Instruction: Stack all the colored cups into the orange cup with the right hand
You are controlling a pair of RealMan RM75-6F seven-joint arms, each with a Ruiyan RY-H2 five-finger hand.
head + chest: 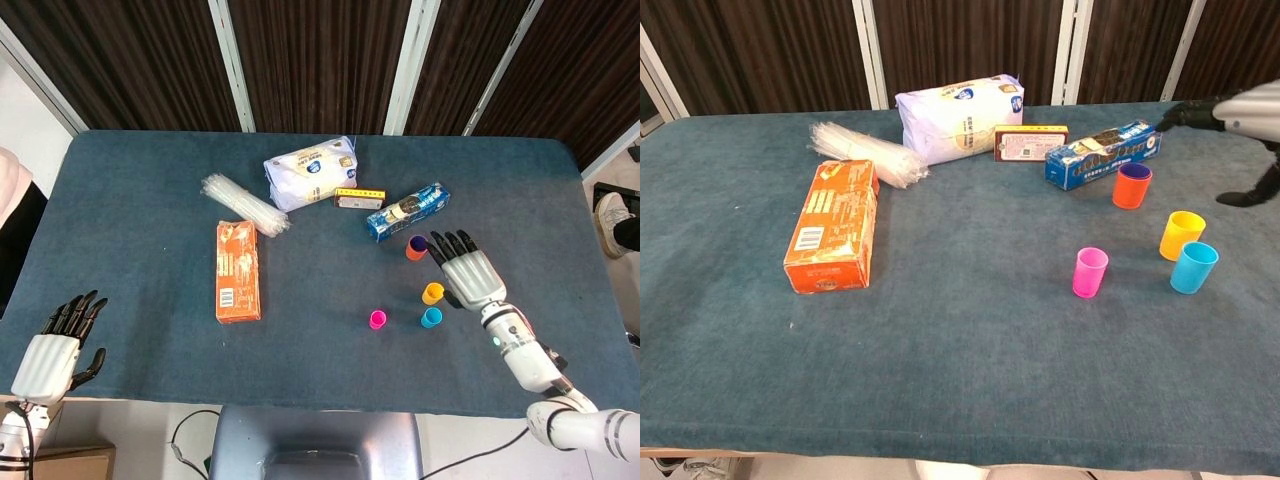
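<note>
From the head view, the right hand (468,272) hovers empty, fingers spread, beside the orange cup (415,248) (purple cup nested inside), with the yellow cup (432,293) nearest. In the chest view, yellow (1181,235), blue (1194,267) and pink (1090,272) wait near orange (1131,186); best to grip yellow low and upright.

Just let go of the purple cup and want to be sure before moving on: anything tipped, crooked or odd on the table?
Nothing stands out. The purple cup sits nested in the orange cup, and the yellow cup, blue cup and pink cup stand upright, apart. The right hand holds nothing.
</note>
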